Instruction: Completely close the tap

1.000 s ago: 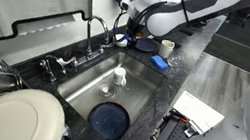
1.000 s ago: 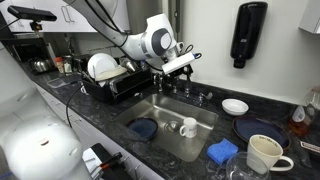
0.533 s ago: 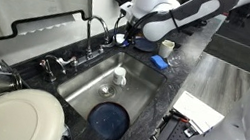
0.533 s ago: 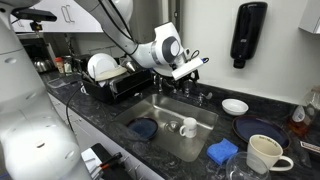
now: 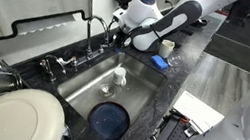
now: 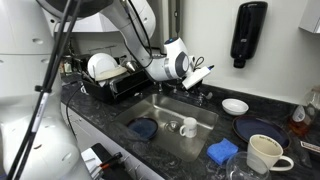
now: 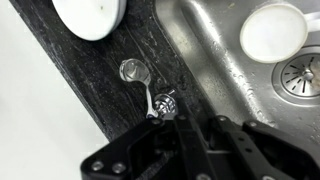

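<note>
The tap (image 5: 95, 27) is a slim chrome gooseneck behind the sink, with small handles at its base (image 6: 203, 96). In the wrist view a chrome knob of the tap (image 7: 165, 102) sits on the dark counter, with a thin shiny curve running from it to a second chrome fitting (image 7: 133, 70). My gripper (image 5: 117, 33) (image 6: 207, 72) hangs just above and beside the tap's base. Its dark fingers (image 7: 198, 120) are drawn close together, and their tips end right next to the chrome knob. I see nothing between them. Whether they touch the knob I cannot tell.
A white cup (image 5: 119, 76) (image 7: 272, 30) and a blue plate (image 6: 143, 128) lie in the steel sink (image 5: 142, 88). A white bowl (image 6: 236, 105) (image 7: 90, 14) stands on the counter past the tap. A dish rack (image 6: 105, 85), a blue sponge (image 6: 222, 151) and a mug (image 6: 262, 153) flank the sink.
The arm has swung over toward the tap and come down near its base. The fingers, spread wide a second ago, have drawn together.
</note>
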You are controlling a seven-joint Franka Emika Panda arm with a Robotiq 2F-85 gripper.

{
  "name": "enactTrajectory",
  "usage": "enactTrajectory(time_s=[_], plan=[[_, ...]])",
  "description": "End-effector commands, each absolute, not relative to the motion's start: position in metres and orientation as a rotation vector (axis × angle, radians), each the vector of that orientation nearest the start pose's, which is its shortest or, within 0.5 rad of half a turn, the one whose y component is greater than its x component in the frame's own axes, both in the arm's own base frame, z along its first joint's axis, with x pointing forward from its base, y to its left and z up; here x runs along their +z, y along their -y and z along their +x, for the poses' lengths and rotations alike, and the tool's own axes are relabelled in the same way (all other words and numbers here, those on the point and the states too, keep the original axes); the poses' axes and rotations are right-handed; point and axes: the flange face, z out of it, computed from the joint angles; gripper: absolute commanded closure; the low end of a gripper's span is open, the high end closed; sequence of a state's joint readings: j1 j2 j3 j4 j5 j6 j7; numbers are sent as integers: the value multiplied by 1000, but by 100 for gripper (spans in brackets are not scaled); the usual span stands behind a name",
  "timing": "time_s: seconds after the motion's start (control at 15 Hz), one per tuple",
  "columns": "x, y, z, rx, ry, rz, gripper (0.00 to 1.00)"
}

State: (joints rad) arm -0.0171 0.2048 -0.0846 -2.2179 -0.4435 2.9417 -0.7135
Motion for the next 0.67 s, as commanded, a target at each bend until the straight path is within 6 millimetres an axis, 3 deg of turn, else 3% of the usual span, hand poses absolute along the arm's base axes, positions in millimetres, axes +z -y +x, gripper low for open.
enactTrajectory(time_s=[0.0, 0.27, 0.6], plan=[[332, 51, 610, -682, 1837, -3027, 100], [329, 71, 625, -665, 1878, -3050, 100], [319, 74, 639, -634, 1886, -3081, 100]])
